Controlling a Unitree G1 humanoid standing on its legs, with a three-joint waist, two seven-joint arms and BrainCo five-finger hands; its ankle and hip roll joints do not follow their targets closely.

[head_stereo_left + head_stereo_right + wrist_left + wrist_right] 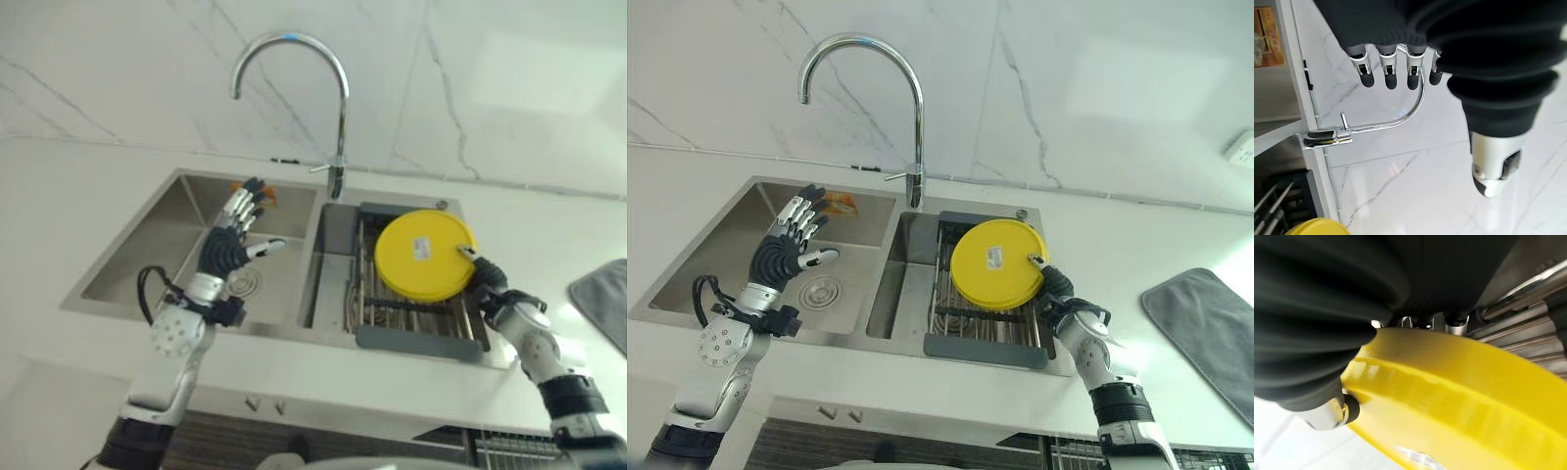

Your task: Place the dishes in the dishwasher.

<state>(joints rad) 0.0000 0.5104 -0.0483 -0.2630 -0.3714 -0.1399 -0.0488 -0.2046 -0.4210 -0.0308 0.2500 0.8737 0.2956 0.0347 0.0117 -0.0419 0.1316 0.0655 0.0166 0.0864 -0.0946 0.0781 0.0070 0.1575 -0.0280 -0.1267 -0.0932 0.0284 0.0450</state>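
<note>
Yellow plate (425, 255) tilted up on edge over the drying rack (411, 315), which sits in the sink (147, 247) basin just right of the faucet (338, 117). Right hand (487, 274) clamped on the plate's right rim, thumb on its face, fingers behind. Left hand (238, 227) hovers over the basin left of the faucet, fingers straight and spread, holding nothing. Grey cloth (1205, 328) lies on the white surface (59, 196), well right of the faucet.
</note>
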